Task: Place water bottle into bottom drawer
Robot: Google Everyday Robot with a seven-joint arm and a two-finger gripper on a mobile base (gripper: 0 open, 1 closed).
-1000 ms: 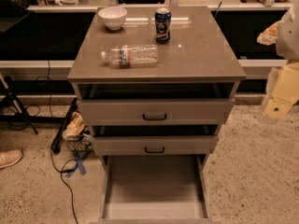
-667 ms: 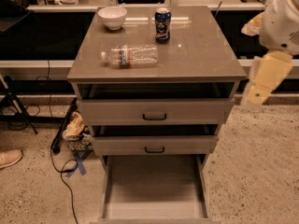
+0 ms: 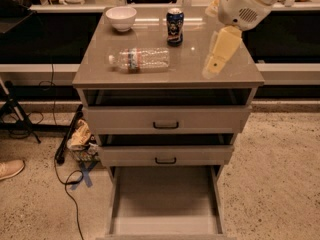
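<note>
The water bottle (image 3: pixel 140 60) lies on its side on the grey cabinet top (image 3: pixel 185 66), left of centre, with its white cap pointing left. The bottom drawer (image 3: pixel 165 196) is pulled out towards me and its flat grey floor is bare. My gripper (image 3: pixel 210 71), pale yellow under a white wrist, hangs over the right part of the cabinet top. It is well to the right of the bottle, apart from it, and holds nothing that I can see.
A white bowl (image 3: pixel 121 18) and a dark blue drink can (image 3: pixel 174 26) stand at the back of the top. The two upper drawers (image 3: pixel 166 120) with black handles are slightly open. Cables, a crumpled bag (image 3: pixel 80 136) and a shoe (image 3: pixel 10 168) lie on the floor at left.
My arm has swung left from the right edge of the view to above the right side of the cabinet top. The bottle, can, bowl and drawers have not moved.
</note>
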